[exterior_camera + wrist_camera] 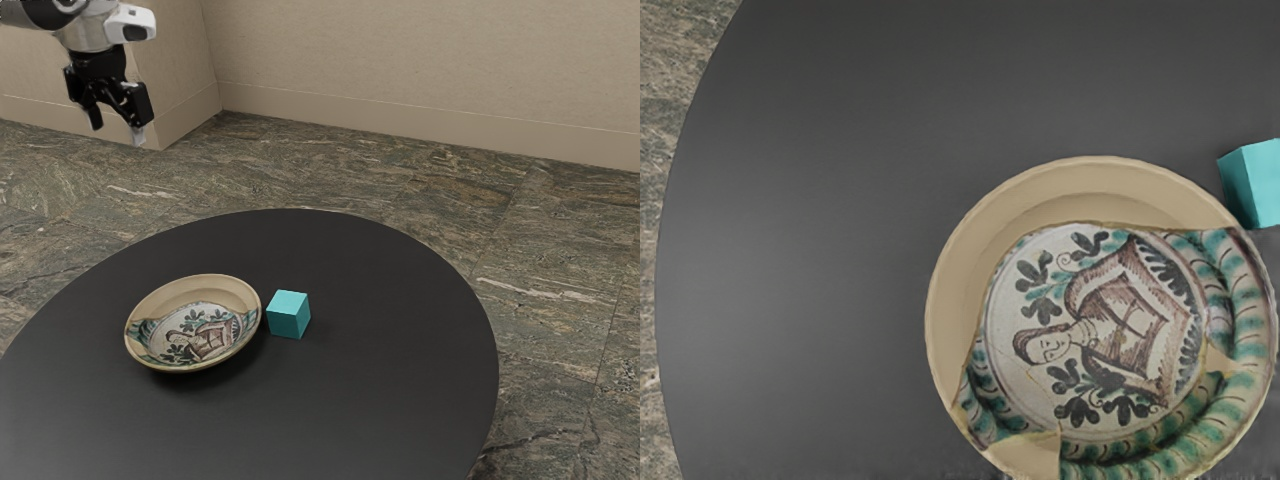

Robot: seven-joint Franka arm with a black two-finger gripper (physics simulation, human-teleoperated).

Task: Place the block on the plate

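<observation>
- A teal block (pixel 288 316) sat on the round black table (pixel 390 390), just beside the plate, toward the table edge at the exterior view's right.
- The painted plate (pixel 200 335) lay between the block and the table edge at the exterior view's left.
- The black gripper (pixel 117 130) hung well apart from both, fingers spread.
- Veined stone floor (pixel 540 290) surrounded the table.
</observation>
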